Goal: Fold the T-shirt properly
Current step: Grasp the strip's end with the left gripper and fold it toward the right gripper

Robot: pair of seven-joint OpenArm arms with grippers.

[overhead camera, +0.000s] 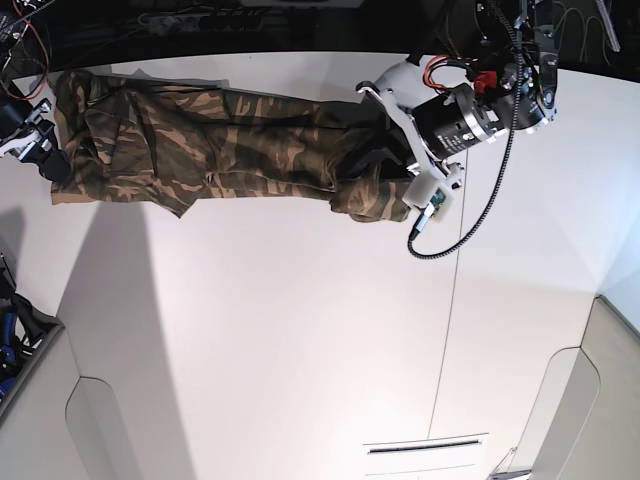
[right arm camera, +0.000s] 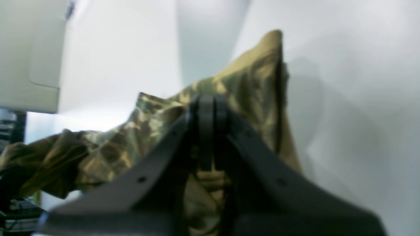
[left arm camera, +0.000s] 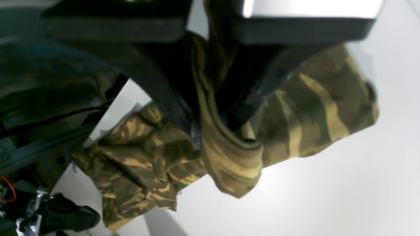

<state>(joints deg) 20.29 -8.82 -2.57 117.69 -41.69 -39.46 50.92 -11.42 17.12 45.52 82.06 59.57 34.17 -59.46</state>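
Nothing on the near half of the white table [overhead camera: 300,350] yet. At the far edge we've got the T-shirt [overhead camera: 220,140] strung out left to right, bunched and rumpled. Our left gripper [left arm camera: 210,127] is pinching a fold at its right end; our right gripper [right arm camera: 207,108] is closed on nothing over the left end. We'd say it's already folded lengthwise, and the next fold's under way.
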